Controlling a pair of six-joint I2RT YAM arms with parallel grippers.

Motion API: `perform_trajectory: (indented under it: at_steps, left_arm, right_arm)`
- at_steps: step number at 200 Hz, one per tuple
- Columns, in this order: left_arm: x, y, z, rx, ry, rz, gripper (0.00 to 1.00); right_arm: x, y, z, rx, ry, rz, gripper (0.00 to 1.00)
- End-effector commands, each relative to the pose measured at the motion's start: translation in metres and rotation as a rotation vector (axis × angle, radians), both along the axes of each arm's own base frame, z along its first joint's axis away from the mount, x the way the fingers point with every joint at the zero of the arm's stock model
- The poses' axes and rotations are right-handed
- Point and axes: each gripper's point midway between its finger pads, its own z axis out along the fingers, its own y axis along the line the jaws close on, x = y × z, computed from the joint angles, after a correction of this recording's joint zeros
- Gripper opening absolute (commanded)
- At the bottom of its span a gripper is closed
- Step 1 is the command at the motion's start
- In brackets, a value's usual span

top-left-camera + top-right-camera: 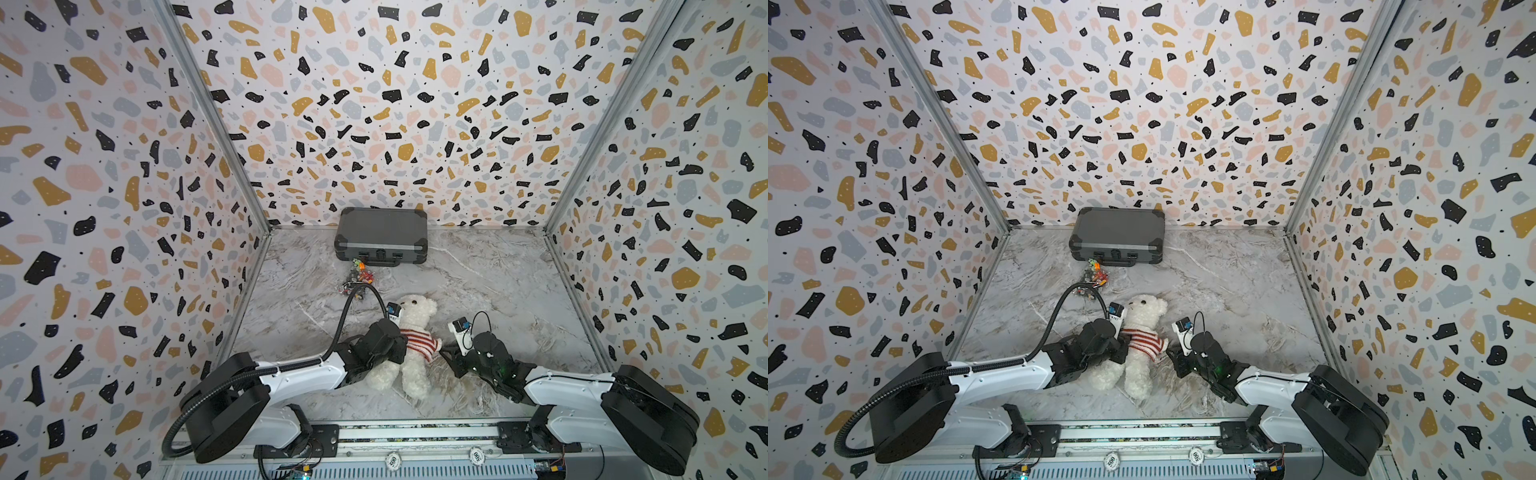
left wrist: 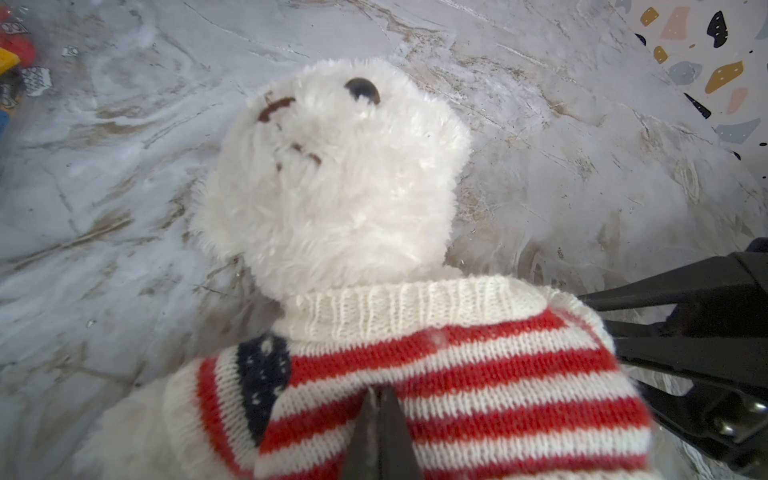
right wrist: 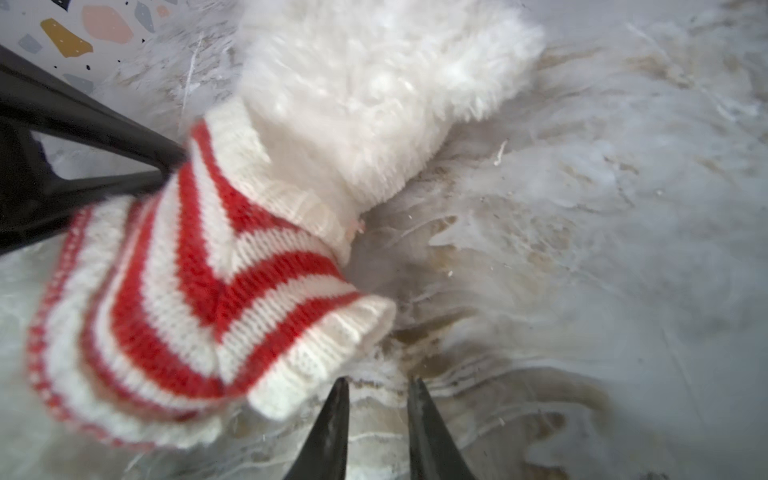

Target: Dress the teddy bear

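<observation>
1. The teddy bear [image 1: 415,316] is flat on its back on the table [image 1: 498,282], well in front of the grey case [image 1: 380,235]. Its head points toward the case, and the striped sweater [image 1: 419,343] is on its chest.
2. Left hand [image 2: 376,399] is closed, pinching the sweater front.
3. Right hand [image 3: 379,382] is slightly open and holds nothing, just beside the sleeve cuff.
</observation>
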Motion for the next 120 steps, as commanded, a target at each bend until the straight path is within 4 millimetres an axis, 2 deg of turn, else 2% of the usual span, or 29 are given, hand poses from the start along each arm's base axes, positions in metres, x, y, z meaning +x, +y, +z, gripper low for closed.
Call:
perform_trajectory:
  at_steps: [1, 41, 109, 120]
  left_arm:
    - [-0.006, 0.013, -0.023, 0.067, 0.037, -0.011, 0.0]
    - [-0.008, 0.018, -0.031, 0.079, 0.057, -0.017, 0.0]
    - [-0.009, 0.027, -0.042, 0.086, 0.074, -0.01, 0.0]
    - [-0.008, 0.027, -0.042, 0.088, 0.074, -0.011, 0.0]
  right_arm:
    - [0.009, 0.013, 0.017, -0.014, -0.064, 0.008, 0.25]
    - [0.009, 0.019, 0.018, -0.004, -0.071, 0.024, 0.24]
    - [-0.005, 0.045, 0.041, 0.042, -0.143, 0.124, 0.24]
    - [-0.008, 0.049, 0.044, 0.051, -0.155, 0.135, 0.21]
